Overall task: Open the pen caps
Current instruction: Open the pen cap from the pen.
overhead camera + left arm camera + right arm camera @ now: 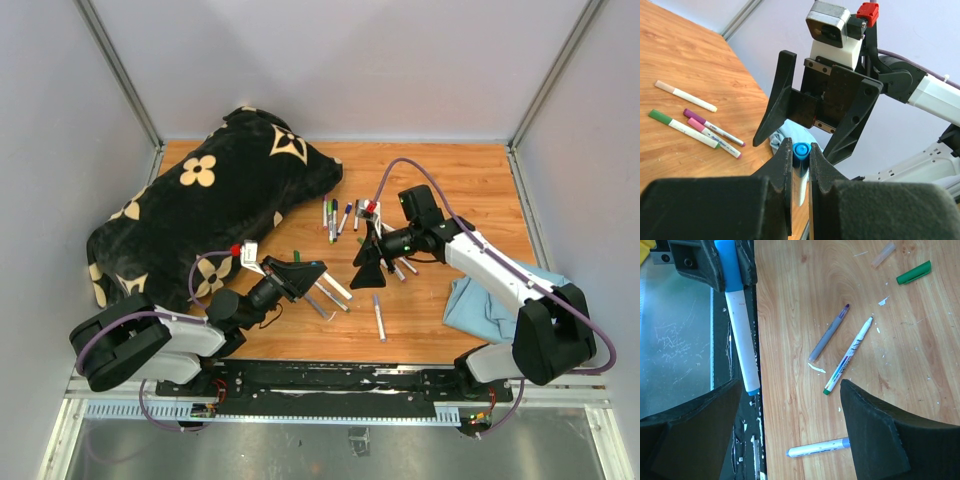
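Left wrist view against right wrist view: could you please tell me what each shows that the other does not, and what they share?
Only the left wrist view shows four capped markers lying on the wooden table and a blue cloth. Only the right wrist view shows a loose green cap, a grey pen and the whole white barrel of the blue-capped marker. Both show the left gripper shut on that marker, the open right gripper and the table.

Robot test cell in a lab.
A wooden tabletop [480, 180] is enclosed by plain white panels [350, 60] and metal corner posts [120, 70].
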`<state>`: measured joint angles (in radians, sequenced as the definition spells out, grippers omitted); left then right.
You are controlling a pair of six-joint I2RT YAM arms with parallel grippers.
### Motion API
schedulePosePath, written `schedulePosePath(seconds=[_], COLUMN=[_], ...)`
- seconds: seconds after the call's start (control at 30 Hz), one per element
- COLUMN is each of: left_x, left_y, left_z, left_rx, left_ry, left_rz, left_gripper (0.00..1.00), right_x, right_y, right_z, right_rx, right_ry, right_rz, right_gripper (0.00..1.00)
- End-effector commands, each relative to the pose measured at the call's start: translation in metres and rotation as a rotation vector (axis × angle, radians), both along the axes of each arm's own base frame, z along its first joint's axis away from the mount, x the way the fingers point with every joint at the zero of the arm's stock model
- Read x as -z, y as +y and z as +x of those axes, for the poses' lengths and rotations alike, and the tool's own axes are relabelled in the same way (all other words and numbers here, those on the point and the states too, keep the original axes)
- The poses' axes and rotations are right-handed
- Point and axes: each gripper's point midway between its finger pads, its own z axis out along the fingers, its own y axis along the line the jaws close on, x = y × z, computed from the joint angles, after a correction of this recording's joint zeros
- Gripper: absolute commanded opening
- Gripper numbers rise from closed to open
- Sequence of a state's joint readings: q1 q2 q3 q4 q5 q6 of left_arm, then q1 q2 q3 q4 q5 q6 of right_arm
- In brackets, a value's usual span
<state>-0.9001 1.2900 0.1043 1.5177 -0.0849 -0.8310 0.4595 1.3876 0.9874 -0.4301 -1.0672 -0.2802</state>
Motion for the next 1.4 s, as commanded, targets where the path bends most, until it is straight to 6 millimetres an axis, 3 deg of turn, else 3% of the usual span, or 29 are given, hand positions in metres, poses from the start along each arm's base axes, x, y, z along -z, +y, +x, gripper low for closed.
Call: schedulePosePath(seconds=[0.0, 0.53, 0.8, 0.93, 1.23, 1.37], left_x=[-0.019, -0.025, -0.023, -0.025, -0.028, -0.028], left_y=[0.007, -0.001, 0.0, -0.003, -0.004, -0.003], left_z=[-0.002, -0.001, 0.001, 0.001, 0.0, 0.001], left_rx=[-0.02, 0.011, -0.003, 0.008, 0.019, 0.013], left_ry=[-0.043, -0.034, -0.029, -0.03, -0.03, -0.032], left_rz=[-0.073, -0.116, -0.115, -0.122, -0.138, -0.146], left_gripper=[0.0, 0.0, 0.0, 0.0, 0.0, 0.0], right_x=[0.001, 0.012, -0.006, 0.001, 0.009, 0.008], right_y=[0.005, 0.012, 0.028, 0.034, 0.039, 0.041], right_z=[-0.002, 0.007, -0.027, -0.03, -0.032, -0.035], right_rx=[0.005, 0.09, -0.068, -0.072, -0.069, -0.08], right_ry=[-0.01, -0.019, -0.001, -0.015, 0.0, 0.012], right_rz=[-0.012, -0.066, 0.031, -0.004, -0.038, -0.031], right_gripper=[0.81, 0.8, 0.78, 0.77, 0.39, 0.32])
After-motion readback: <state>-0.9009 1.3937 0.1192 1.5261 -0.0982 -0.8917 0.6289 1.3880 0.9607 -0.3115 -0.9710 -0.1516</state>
